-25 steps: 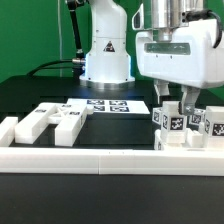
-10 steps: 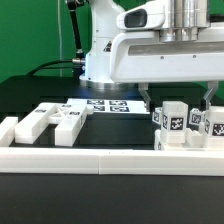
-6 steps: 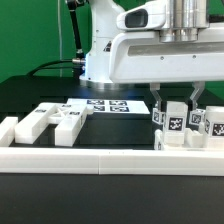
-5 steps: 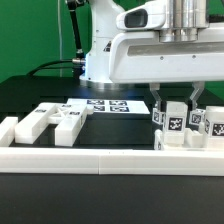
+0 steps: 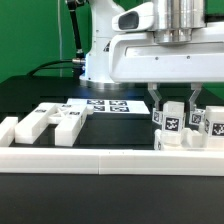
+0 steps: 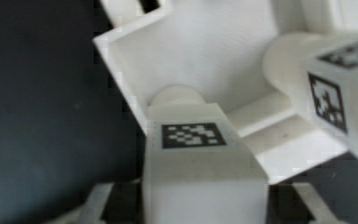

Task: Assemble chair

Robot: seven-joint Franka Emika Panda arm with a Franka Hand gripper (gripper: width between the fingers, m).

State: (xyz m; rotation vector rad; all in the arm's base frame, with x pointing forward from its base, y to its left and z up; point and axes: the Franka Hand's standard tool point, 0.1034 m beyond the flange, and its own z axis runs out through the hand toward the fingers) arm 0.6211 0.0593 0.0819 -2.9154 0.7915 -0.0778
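Several white chair pieces with black-and-white tags stand upright at the exterior view's right. My gripper (image 5: 174,100) has come down from above and is shut on one upright piece (image 5: 174,118), a finger on each side. In the wrist view the same tagged piece (image 6: 197,140) fills the space between the fingers (image 6: 115,200), and my gripper (image 6: 202,205) clamps its sides. Another tagged piece (image 6: 336,70) stands close beside it. More flat chair pieces (image 5: 50,122) lie at the exterior view's left.
A low white border rail (image 5: 100,158) runs along the front of the black table. The marker board (image 5: 105,106) lies flat at the back, in front of the arm's white base (image 5: 105,55). Neighbouring upright pieces (image 5: 212,124) crowd the held one.
The jaws stood wide around the upright piece a second ago and have closed onto its sides. The held piece has turned a little; the other pieces on the table have not moved.
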